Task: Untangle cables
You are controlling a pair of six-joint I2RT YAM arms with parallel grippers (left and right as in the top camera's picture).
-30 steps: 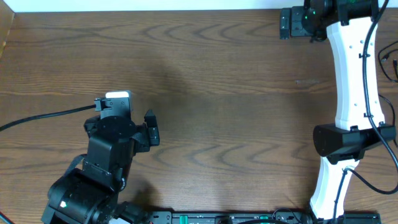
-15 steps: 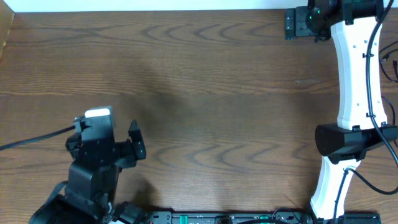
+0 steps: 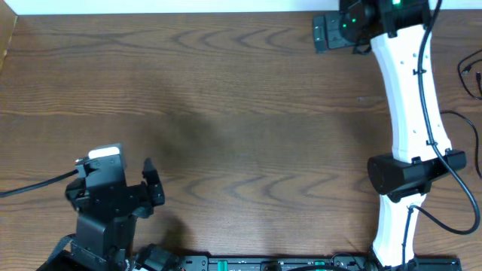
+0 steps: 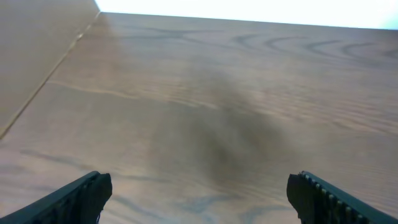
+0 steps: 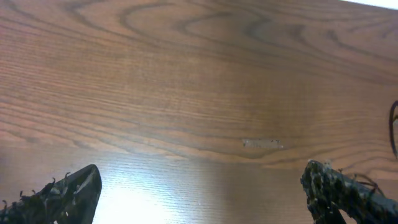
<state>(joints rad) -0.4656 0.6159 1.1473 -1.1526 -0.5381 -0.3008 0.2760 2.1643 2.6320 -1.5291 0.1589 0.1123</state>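
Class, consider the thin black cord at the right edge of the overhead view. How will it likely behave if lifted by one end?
The black cord is thin and lies in a curve, so it would probably droop rather than stay stiff. It looks light for its length. On the smooth wooden table the rest would likely slide along.

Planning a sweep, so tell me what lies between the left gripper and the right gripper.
Only bare wooden table lies between the left gripper and the right gripper; the overhead view shows this.
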